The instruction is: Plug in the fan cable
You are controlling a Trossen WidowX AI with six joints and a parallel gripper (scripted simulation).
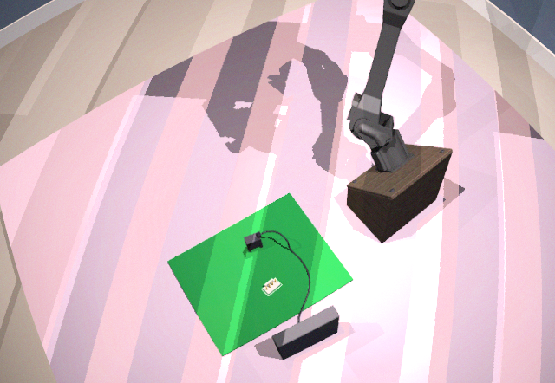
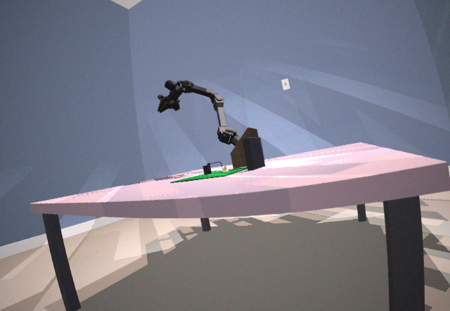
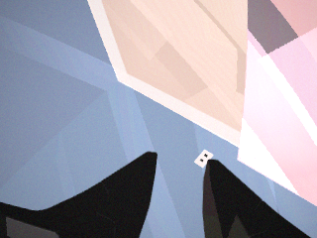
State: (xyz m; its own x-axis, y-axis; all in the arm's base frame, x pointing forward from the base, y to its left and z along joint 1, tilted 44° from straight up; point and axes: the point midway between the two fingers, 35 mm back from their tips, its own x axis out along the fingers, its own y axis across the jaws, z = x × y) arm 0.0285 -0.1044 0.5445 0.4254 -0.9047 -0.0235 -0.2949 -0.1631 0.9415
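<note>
gripper (image 2: 164, 103): raised high above the worktop (image 2: 327, 176), fingers parted with nothing between them | plug (image 1: 252, 241): seen lying on the green board (image 1: 215, 271), apart from the header (image 1: 271, 286) | cable (image 1: 300, 262): run to the fan (image 1: 307, 332)

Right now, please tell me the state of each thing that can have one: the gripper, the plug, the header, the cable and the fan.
Gripper: raised high, fingers slightly apart, holding nothing.
Plug: resting on the green board, not connected.
Header: pins bare, nothing plugged in.
Cable: slack, curving from the plug to the fan.
Fan: standing at the board's edge.
</note>
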